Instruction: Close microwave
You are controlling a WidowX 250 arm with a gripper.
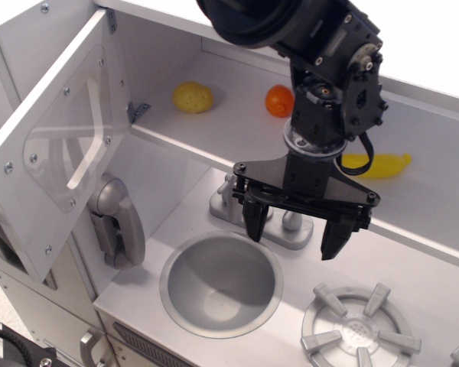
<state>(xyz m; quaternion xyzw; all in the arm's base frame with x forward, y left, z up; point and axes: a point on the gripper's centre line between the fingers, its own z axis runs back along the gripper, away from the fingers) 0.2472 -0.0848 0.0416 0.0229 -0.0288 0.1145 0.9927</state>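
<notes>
Released pincer [294,232] above sink [222,284], microwave door [57,149] ajar, faucet [287,223] behind

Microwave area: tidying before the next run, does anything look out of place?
The white microwave door with the clear plastic window hangs wide open at the left. The open black gripper hovers over the round metal sink, apart from it.

The arm [291,30] is cut off at 12 o'clock. The burner [359,330] is cropped at 5 o'clock. The gripper [294,235] partly hides the faucet [233,200] (base visible).
</notes>
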